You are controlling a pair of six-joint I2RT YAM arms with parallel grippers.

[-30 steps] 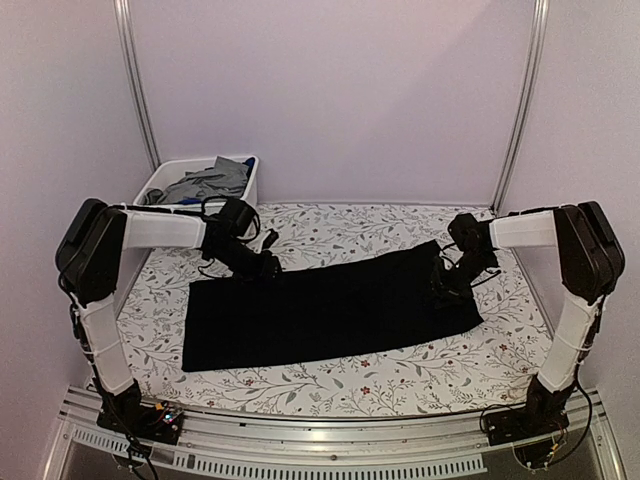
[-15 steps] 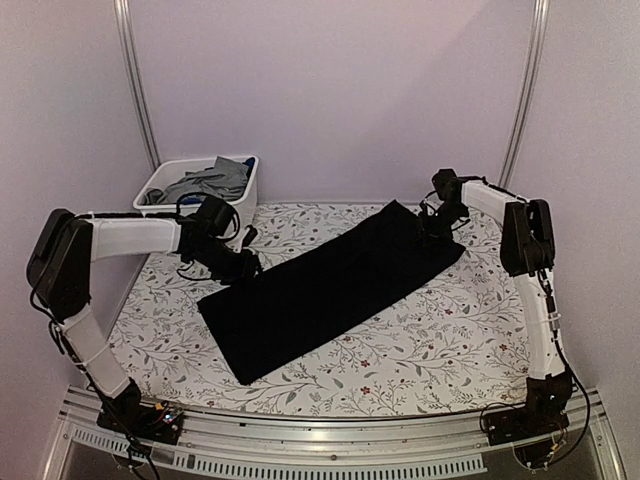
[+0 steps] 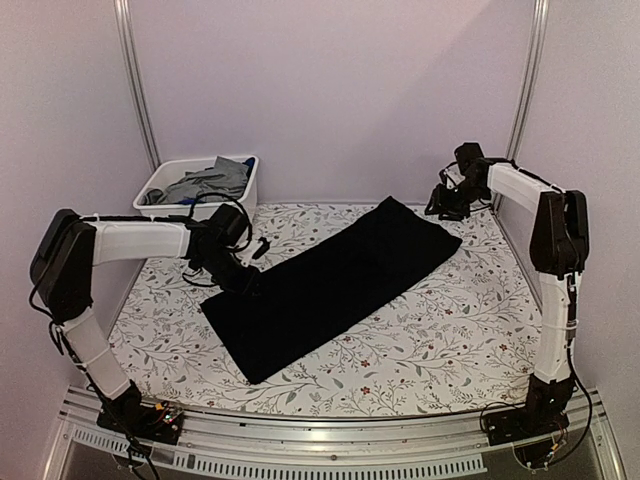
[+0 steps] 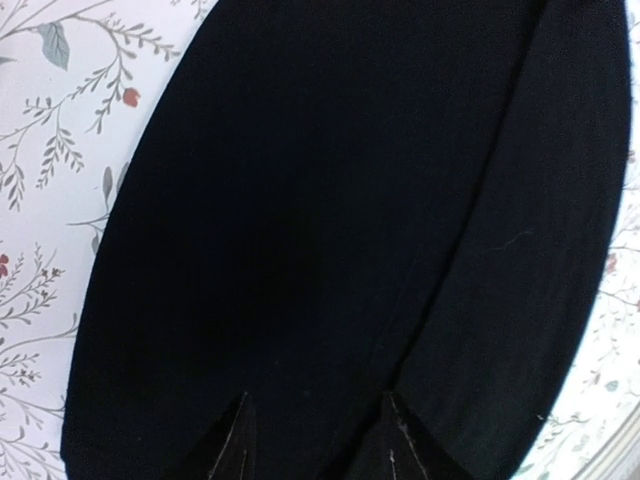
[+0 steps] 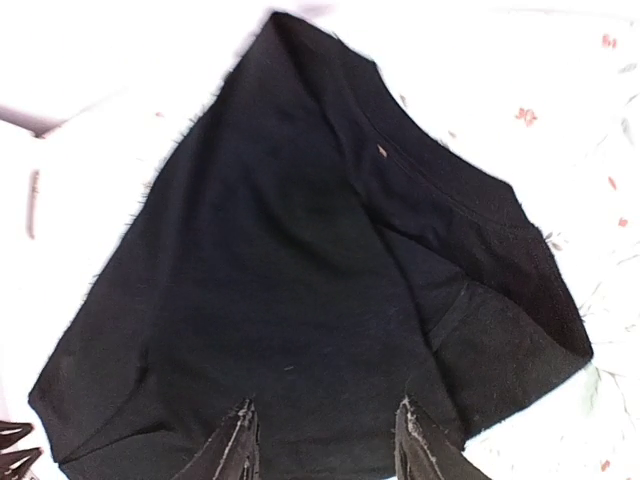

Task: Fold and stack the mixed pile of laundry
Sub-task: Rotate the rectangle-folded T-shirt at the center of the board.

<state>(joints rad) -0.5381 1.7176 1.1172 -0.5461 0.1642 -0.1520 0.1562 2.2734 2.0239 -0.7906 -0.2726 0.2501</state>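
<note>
While both jaws gape, the black T-shirt [image 3: 335,285] lies between them.

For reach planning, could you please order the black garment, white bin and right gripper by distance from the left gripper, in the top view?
1. Black garment: mid-table, right at the left gripper.
2. White bin: far-left corner.
3. Right gripper: far right, raised.

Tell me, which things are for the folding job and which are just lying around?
For the job:
- black T-shirt, spread flat
- grey shirt, heaped in the white bin

Just there:
- white bin
- flowery table
</note>
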